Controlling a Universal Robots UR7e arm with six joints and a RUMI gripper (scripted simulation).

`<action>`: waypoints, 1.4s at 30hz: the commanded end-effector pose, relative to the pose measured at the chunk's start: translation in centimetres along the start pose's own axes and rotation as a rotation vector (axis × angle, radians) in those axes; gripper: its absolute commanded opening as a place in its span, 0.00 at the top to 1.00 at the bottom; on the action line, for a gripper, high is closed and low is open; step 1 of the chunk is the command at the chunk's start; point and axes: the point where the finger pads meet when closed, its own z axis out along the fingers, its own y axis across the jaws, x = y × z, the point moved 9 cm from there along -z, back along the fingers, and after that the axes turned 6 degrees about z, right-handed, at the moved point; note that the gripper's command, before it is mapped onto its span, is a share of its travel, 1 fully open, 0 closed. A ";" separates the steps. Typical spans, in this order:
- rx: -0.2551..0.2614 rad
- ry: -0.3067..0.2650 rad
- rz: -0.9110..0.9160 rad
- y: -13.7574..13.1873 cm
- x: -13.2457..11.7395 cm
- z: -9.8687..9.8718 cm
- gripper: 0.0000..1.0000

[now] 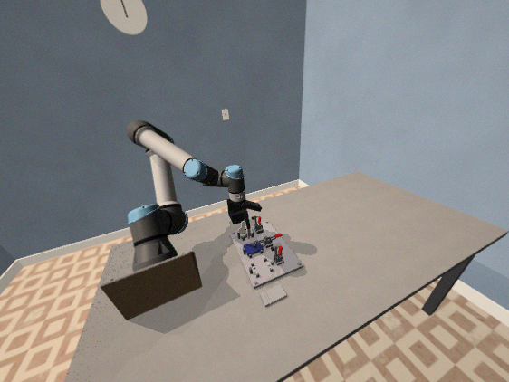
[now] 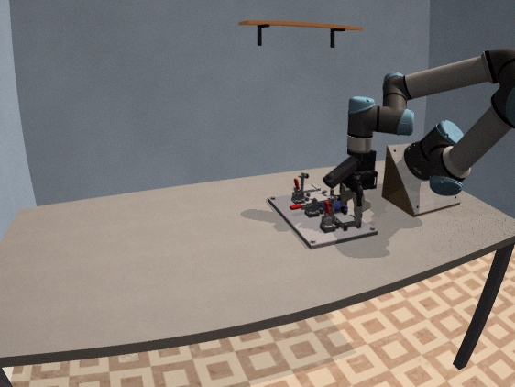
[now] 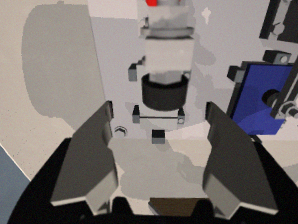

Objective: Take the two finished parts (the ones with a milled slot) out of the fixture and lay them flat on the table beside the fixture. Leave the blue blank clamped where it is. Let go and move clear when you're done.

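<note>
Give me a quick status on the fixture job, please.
Gripper open, empty, low over fixture. One slotted part flat beside it. Blue blank clamped. Nothing in the way.

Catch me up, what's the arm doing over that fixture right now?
The arm has its gripper low over the near end of the fixture plate, fingers open and holding nothing, with the second finished part between the fingers and a toggle clamp just ahead of it. One slotted part already lies flat on the table beside the fixture. The blue blank sits clamped in the middle.
</note>
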 end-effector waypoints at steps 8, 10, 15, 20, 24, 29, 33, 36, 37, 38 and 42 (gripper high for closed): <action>0.000 0.001 0.000 0.0 0.1 0.9 0.41; 0.000 0.001 0.000 0.0 0.1 1.0 0.41; 0.000 0.001 0.000 0.0 0.1 1.0 0.41; 0.000 0.001 0.000 0.0 0.1 1.0 0.41; 0.000 0.001 0.000 0.0 0.1 1.0 0.41; 0.000 0.001 0.000 0.0 0.1 1.0 0.41; 0.000 0.001 0.000 0.0 0.1 1.0 0.41; 0.000 0.001 0.000 0.0 0.1 1.0 1.00; 0.000 0.001 0.000 0.0 0.1 1.0 1.00; 0.000 0.001 0.000 0.0 0.1 1.0 1.00; 0.000 0.001 0.000 0.0 0.1 1.0 1.00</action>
